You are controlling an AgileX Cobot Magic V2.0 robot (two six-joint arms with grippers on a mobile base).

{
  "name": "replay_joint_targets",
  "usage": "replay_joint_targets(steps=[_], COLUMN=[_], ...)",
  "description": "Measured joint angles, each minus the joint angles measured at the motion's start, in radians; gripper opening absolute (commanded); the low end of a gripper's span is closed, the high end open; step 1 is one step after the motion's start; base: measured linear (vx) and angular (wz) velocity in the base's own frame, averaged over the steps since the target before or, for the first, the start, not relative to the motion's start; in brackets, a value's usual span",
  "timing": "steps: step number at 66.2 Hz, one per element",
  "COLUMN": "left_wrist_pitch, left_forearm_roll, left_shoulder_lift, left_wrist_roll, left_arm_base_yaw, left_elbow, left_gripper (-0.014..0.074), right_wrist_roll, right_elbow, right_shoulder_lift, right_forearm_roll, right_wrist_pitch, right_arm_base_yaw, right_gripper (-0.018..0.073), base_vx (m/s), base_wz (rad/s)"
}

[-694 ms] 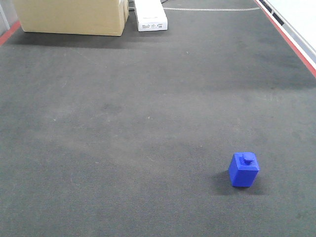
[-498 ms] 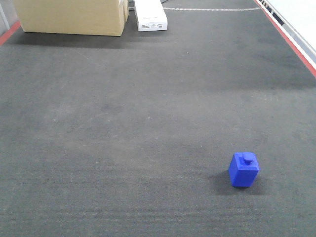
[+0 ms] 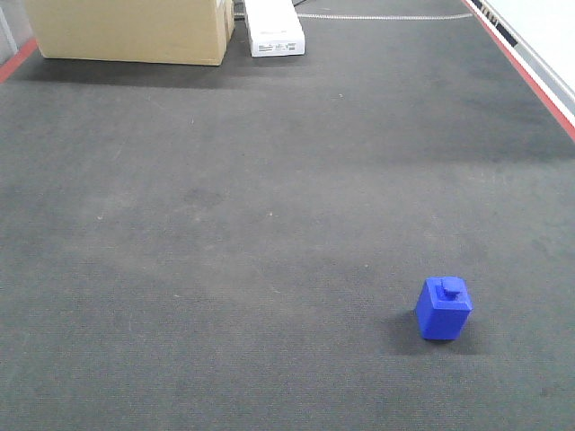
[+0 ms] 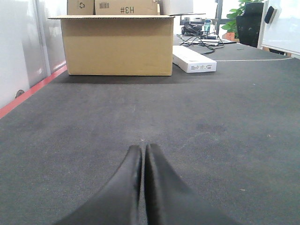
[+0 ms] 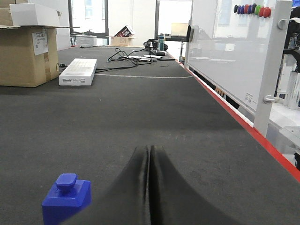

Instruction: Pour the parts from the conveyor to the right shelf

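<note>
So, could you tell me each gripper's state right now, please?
Left gripper: shut, holding nothing.
Right gripper: shut, empty; small bright blue plastic block sits beside it.

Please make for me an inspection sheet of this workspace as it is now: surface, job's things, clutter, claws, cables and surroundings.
Surface: dark grey conveyor, matte, red stripe along the border; faint marks, no spill seen.
Job's things: one blue part standing upright on the belt, stud up, touched by nothing.
Clutter: cardboard box and white flat box at the far end of the belt.
Claws: left claw shut, empty; right claw shut, empty, just to the right of the part.
Cables: black cables lying at the far end, beyond the white flat box.
Surroundings: whiteboard along the right border; potted plant far behind.
</note>
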Motion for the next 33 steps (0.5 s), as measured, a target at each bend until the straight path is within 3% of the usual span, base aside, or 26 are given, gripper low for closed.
replay_joint_targets(steps=[23,33], left_wrist_pitch=[0.0,0.0], left_forearm_roll=[0.0,0.0], left_shoulder_lift=[0.0,0.0], left_wrist_roll=[0.0,0.0], left_arm_base_yaw=[0.0,0.0], left_elbow=[0.0,0.0], left_gripper=[-0.0006,-0.0006], right_wrist_roll=[0.0,0.0], right_elbow=[0.0,0.0], right_shoulder_lift=[0.0,0.0], right_forearm_roll=[0.0,0.0], right_wrist_pitch=[-0.006,-0.088], right_arm_base_yaw=[0.0,0.0], right_gripper=[-0.0009,-0.0009], base_vx=[0.0,0.0], base_wz=[0.0,0.0])
